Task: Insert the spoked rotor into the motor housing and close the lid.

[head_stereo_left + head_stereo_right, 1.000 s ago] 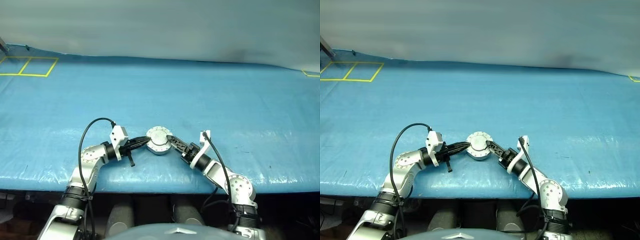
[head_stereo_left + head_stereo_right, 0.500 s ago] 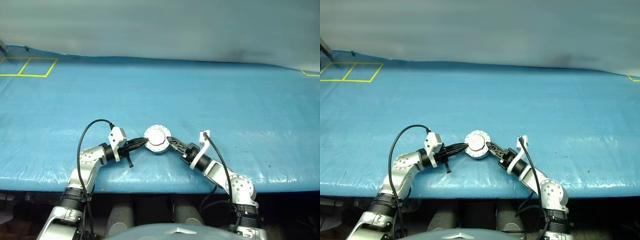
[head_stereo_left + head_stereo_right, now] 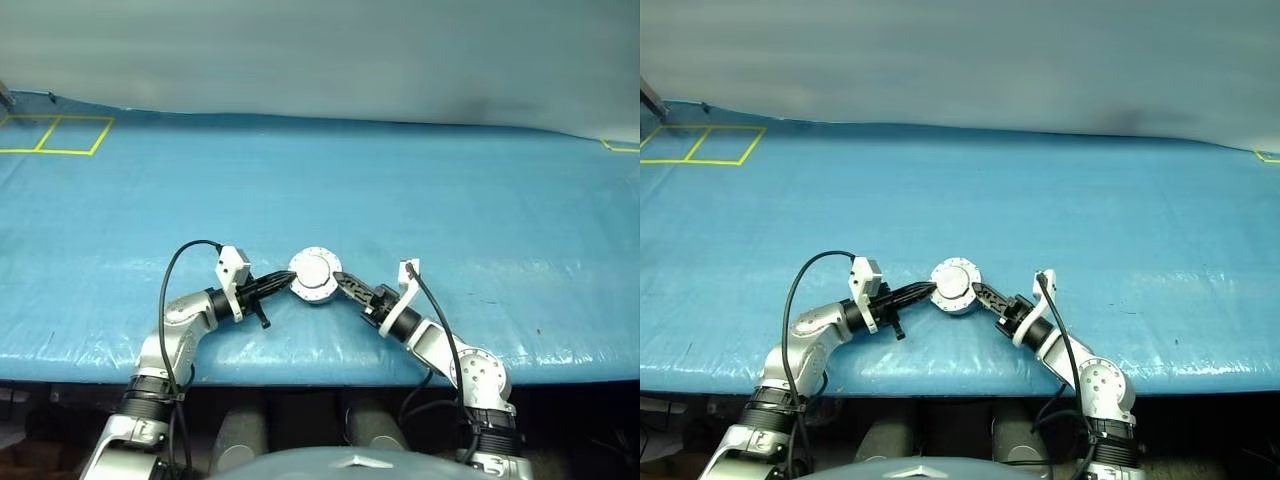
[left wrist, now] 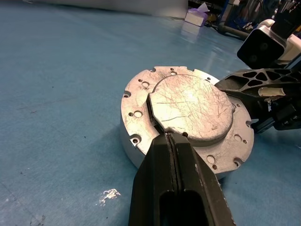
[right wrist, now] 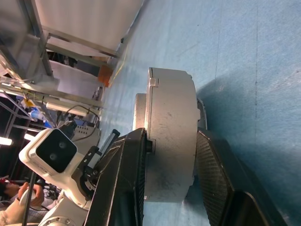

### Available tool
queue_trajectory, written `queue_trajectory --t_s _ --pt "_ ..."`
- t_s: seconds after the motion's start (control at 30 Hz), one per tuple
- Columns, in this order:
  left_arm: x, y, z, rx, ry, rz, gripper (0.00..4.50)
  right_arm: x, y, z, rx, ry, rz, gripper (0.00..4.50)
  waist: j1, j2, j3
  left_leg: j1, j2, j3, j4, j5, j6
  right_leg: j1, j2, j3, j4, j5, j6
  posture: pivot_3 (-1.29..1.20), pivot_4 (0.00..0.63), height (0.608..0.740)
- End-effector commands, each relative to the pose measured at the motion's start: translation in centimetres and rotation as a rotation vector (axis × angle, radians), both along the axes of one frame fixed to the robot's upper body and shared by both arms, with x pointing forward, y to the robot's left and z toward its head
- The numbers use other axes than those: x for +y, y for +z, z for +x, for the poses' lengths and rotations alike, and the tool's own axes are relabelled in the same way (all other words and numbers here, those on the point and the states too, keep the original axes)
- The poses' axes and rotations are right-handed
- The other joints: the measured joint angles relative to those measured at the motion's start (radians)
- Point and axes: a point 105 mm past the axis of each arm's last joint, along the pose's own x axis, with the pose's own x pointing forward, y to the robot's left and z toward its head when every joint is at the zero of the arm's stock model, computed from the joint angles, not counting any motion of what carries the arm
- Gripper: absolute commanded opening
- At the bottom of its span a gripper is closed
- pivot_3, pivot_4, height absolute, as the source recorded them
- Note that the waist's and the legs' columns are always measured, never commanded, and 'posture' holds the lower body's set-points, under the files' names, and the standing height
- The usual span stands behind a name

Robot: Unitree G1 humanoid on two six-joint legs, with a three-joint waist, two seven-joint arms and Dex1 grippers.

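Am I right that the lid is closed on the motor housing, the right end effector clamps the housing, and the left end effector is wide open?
Not quite. The left wrist view shows the left end effector shut, tips at the lid. The rest holds: the right end effector clamps the motor housing.

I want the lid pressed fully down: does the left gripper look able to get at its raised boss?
Probably yes. The left gripper, fingers shut, already sits at the edge of the lid, whose boss is bare. The right gripper clamps the motor housing from the side, one finger over the top rim.
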Motion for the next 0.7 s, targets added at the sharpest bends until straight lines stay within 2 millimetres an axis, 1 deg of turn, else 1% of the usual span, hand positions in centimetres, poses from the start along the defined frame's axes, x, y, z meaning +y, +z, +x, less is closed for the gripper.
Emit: queue_trajectory --t_s 0.03,0.07,0.1,0.13,0.2,0.33,0.37,0.47,0.6,0.7 --pt "0.0 2.0 0.1 -0.036 0.008 -0.106 0.37 -0.3 2.5 1.0 -0.088 -0.039 0.021 1.21 0.0 0.0 0.001 -0.001 0.0 0.0 0.0 0.0 0.0 -0.001 0.0 0.0 0.0 0.0 0.0 0.0 0.15 0.74" --pt "0.1 2.2 0.2 -0.037 0.016 -0.123 0.58 -0.3 2.7 1.0 -0.095 -0.044 0.022 1.21 0.0 0.0 0.001 -0.002 0.0 0.0 0.0 0.0 0.0 -0.002 0.0 0.0 0.0 0.0 0.0 0.0 0.15 0.74" --pt "0.1 2.4 0.2 -0.035 0.022 -0.139 0.89 -0.3 2.9 1.1 -0.1 -0.047 0.023 1.21 0.002 0.0 0.001 -0.003 0.0 0.0 0.0 0.0 0.0 -0.002 0.0 0.0 0.0 0.0 0.0 0.0 0.15 0.74" --pt "0.2 2.6 0.3 -0.034 0.033 -0.163 1.26 -0.4 3.2 1.2 -0.109 -0.055 0.024 1.21 0.002 0.0 0.001 -0.003 0.0 -0.001 0.0 0.0 0.0 -0.003 0.0 0.0 0.0 0.0 0.0 0.0 0.15 0.74" --pt "0.3 2.9 0.4 -0.03 0.044 -0.191 1.86 -0.5 3.7 1.4 -0.127 -0.065 0.019 1.21 0.002 0.0 0.001 -0.004 -0.001 -0.001 -0.001 0.0 0.0 -0.003 0.0 0.0 -0.001 0.0 0.0 0.0 0.15 0.74" --pt "0.3 3.0 0.4 -0.016 0.055 -0.231 3.18 -0.9 4.1 1.8 -0.142 -0.091 0.014 1.21 0.001 0.0 0.001 -0.005 -0.001 -0.001 -0.001 0.0 0.0 -0.004 0.0 0.0 -0.001 0.001 0.001 0.0 0.15 0.74" --pt "0.3 3.0 0.4 -0.007 0.058 -0.247 3.61 -1.1 4.3 2.0 -0.145 -0.101 0.016 1.21 0.001 0.0 0.001 -0.005 -0.001 -0.001 -0.001 0.0 0.0 -0.004 0.0 0.0 -0.001 0.001 0.001 0.0 0.15 0.74" --pt "0.2 3.2 0.2 0.045 0.054 -0.311 4.46 -1.4 4.7 2.4 -0.153 -0.125 0.023 1.21 0.0 0.001 0.002 -0.005 0.0 -0.001 -0.001 0.0 0.0 -0.004 0.001 0.0 -0.001 0.001 0.002 0.0 0.15 0.74" --pt "-0.2 3.6 -0.4 0.16 0.007 -0.439 4.46 -1.6 5.5 2.6 -0.172 -0.136 0.04 1.21 -0.001 0.001 0.002 -0.006 0.0 -0.001 -0.001 0.0 0.0 -0.005 0.001 0.0 -0.001 0.001 0.003 0.0 0.15 0.74" --pt "-0.5 4.1 -0.7 0.237 -0.016 -0.533 4.46 -1.6 6.6 2.7 -0.201 -0.14 0.066 1.21 -0.002 0.001 0.002 -0.006 0.0 -0.002 -0.001 0.0 0.0 -0.005 0.001 0.0 -0.001 0.002 0.003 0.0 0.15 0.74"
